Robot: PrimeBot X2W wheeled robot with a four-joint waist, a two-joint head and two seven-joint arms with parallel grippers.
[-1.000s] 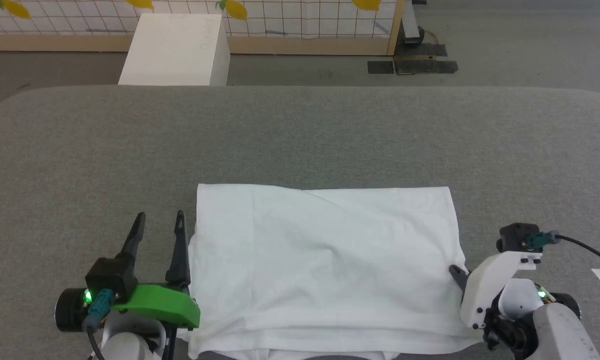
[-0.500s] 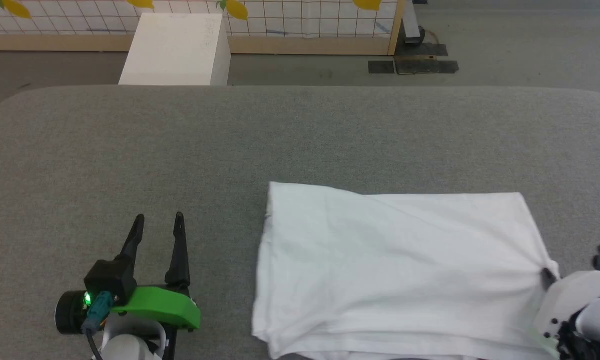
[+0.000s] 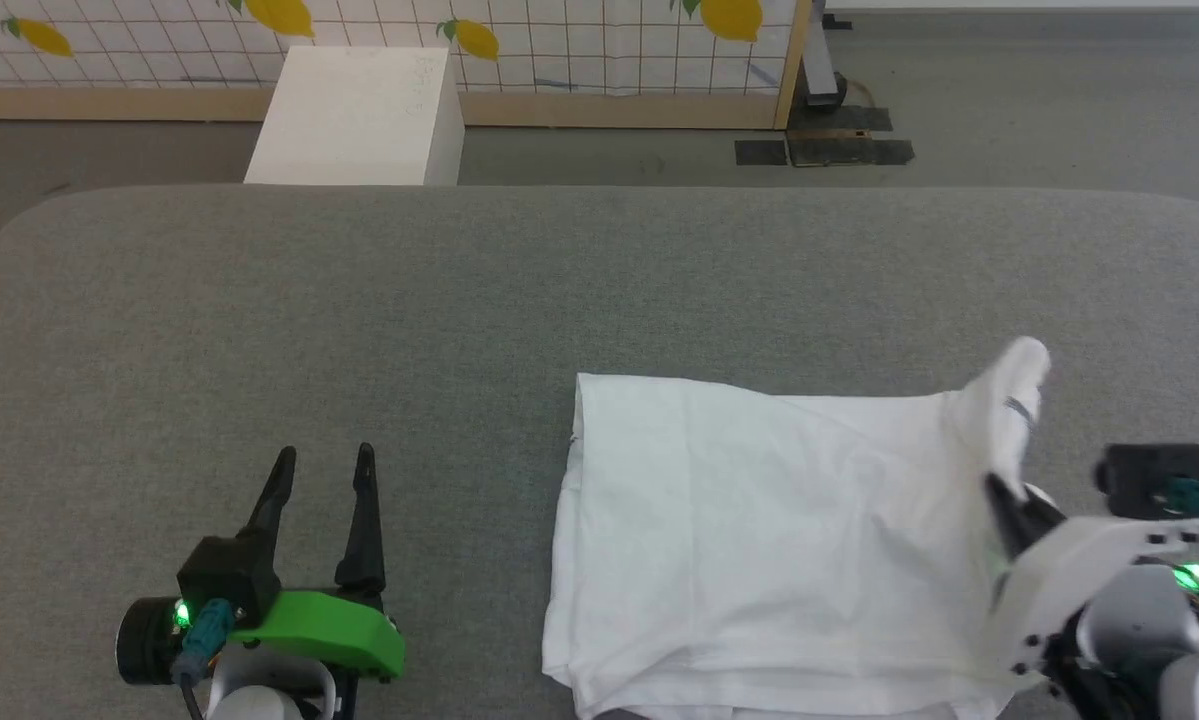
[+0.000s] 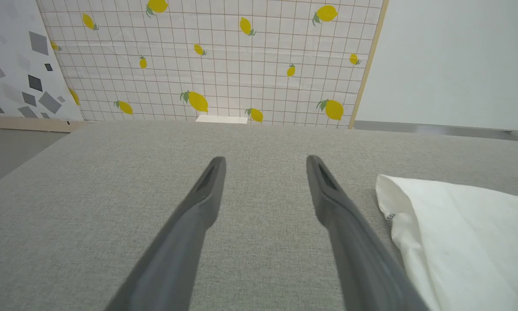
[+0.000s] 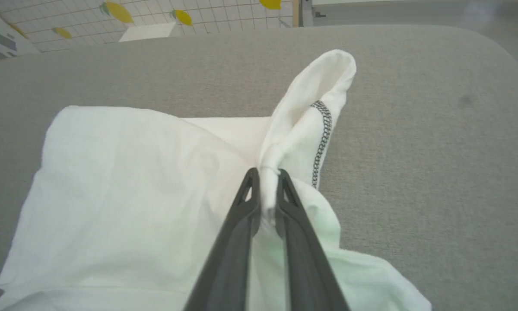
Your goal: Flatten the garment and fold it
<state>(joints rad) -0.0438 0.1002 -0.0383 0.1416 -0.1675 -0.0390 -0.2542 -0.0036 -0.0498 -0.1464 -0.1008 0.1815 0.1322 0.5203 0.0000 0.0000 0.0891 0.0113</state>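
Dragged rightward, garment [image 3: 759, 540] lies on grey table [image 3: 459, 290], lemon-print screen [image 3: 579, 45] beyond.

We saw the garment [image 3: 759, 520] was plain white, with a dark grey chain-stitched seam line [image 5: 321, 138] on its raised edge. The table [image 3: 559, 280] was an even grey weave. Our left gripper [image 3: 324, 453] had black fingers [image 3: 362, 510] on a bright green mount [image 3: 309, 620]. The right gripper [image 5: 267, 172] had dark grey fingers and a white housing [image 3: 1079, 560]. The box [image 3: 359, 115] was white. The panel [image 3: 579, 40] behind it showed a thin brown grid on white, with yellow lemons and green leaves.
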